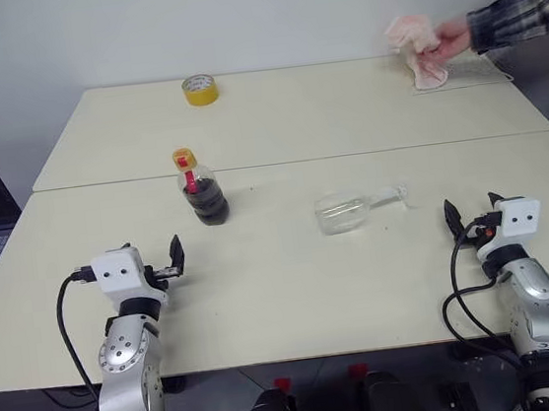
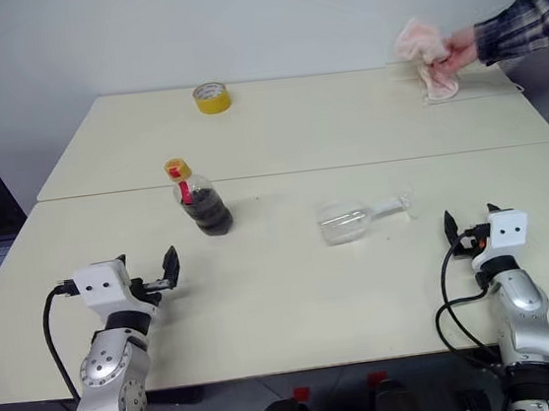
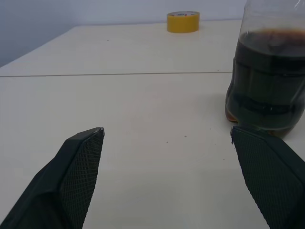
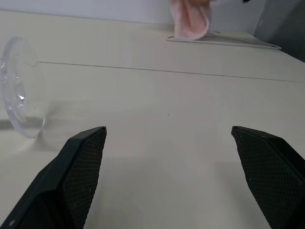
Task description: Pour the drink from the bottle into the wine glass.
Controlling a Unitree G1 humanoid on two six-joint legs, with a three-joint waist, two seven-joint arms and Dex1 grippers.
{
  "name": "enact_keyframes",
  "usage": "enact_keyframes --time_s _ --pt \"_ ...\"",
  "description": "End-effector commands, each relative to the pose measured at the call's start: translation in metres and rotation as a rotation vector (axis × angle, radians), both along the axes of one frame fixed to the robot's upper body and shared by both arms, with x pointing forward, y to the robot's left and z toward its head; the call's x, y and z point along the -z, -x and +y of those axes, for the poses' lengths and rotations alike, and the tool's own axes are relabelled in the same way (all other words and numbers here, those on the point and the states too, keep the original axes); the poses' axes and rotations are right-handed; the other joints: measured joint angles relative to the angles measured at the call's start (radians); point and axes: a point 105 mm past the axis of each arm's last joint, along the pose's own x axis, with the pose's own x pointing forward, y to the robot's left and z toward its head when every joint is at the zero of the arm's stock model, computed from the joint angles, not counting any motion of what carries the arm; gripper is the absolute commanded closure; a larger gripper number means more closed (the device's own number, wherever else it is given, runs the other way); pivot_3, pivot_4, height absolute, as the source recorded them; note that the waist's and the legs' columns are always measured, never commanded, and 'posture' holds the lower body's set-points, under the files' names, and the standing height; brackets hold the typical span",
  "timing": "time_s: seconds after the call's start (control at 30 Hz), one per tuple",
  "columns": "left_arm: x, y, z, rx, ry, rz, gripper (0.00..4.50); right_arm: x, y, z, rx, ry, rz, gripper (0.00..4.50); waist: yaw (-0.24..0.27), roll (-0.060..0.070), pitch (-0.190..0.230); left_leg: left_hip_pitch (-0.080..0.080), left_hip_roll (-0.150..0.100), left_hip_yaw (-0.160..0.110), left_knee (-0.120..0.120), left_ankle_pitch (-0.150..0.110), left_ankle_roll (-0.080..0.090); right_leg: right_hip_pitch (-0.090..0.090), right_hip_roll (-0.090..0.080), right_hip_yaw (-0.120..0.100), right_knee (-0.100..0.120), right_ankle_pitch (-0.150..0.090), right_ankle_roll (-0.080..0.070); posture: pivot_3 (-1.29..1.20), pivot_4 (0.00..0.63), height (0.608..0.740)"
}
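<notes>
Bare table (image 1: 293,283) is seen ahead of both grippers. The left gripper (image 1: 167,262), with jaws spread wide, is faced by open tabletop; the bottle (image 1: 203,189) stands upright just beyond it, slightly towards the middle, and is the one obstacle on that side. The right gripper (image 1: 469,218), also spread wide, is fronted by clear surface; the wine glass (image 1: 354,208) lies on its side nearby, towards the middle, its base turned to that gripper. A free lane is left between bottle and glass. At the far edge, a tape roll (image 1: 200,89) sits well apart, and a person's hand (image 1: 449,39) holding a pink cloth (image 1: 415,46) occupies the far right corner.
</notes>
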Motion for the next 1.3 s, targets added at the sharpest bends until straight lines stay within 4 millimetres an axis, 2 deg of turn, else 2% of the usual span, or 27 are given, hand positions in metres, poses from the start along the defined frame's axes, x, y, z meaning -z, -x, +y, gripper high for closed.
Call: enact_keyframes --time_s 0.03,0.37,0.53,0.67,0.93,1.03,1.13,1.3 --pt "-0.01 0.002 0.003 -0.004 -0.023 -0.048 0.01 -0.017 -0.002 -0.002 0.006 0.014 -0.061 0.0 0.0 0.0 0.0 0.0 0.0 0.0 0.0 0.0 0.0 0.001 0.0 0.0 0.0 0.0 0.0 0.0 0.15 0.74" --pt "-0.009 0.002 0.004 -0.001 -0.037 -0.053 0.01 -0.017 -0.001 -0.003 0.01 0.017 -0.052 0.0 0.0 0.0 0.0 0.0 0.0 0.0 0.0 0.0 0.0 0.001 0.0 0.0 -0.001 0.0 0.0 0.0 0.15 0.74" --pt "-0.016 0.002 0.003 -0.001 -0.034 -0.067 0.01 -0.016 -0.001 -0.003 0.009 0.008 -0.036 0.0 0.0 0.0 0.0 0.0 0.0 0.0 0.0 0.0 0.0 0.001 0.0 0.0 -0.001 0.0 0.0 0.0 0.15 0.74" --pt "-0.026 0.004 0.0 -0.005 -0.098 -0.108 0.01 -0.019 -0.001 0.001 -0.02 0.026 -0.041 0.0 0.0 0.0 0.0 0.0 0.0 0.0 0.0 0.0 0.0 0.001 0.0 0.0 -0.001 0.0 0.0 0.0 0.15 0.74" --pt "-0.034 0.004 -0.006 -0.007 -0.102 -0.135 0.01 -0.021 0.001 0.002 -0.036 0.055 -0.041 0.0 0.0 0.0 0.0 0.0 0.0 0.0 0.0 0.0 0.0 0.001 0.0 0.0 -0.002 0.0 0.0 0.0 0.15 0.74" --pt "-0.031 0.003 -0.002 -0.049 -0.145 -0.103 0.01 -0.021 0.001 0.001 -0.04 0.058 -0.04 0.0 0.0 0.0 0.0 0.0 0.0 0.0 0.0 0.0 0.0 0.001 0.0 0.0 -0.002 0.0 0.0 0.0 0.15 0.74" --pt "-0.028 0.003 -0.006 -0.02 -0.145 -0.094 0.01 -0.022 0.002 0.003 -0.056 0.057 -0.041 0.0 0.0 0.0 0.0 0.0 0.0 0.0 0.0 0.0 0.0 0.001 0.0 0.0 -0.002 0.0 0.0 0.0 0.15 0.74" --pt "-0.028 0.0 -0.005 -0.012 -0.137 -0.077 0.01 -0.029 0.005 0.015 -0.131 0.08 -0.053 0.0 0.001 0.0 0.0 0.0 0.0 0.0 0.0 0.0 0.0 0.001 0.0 0.0 -0.002 0.0 0.0 0.0 0.15 0.74"
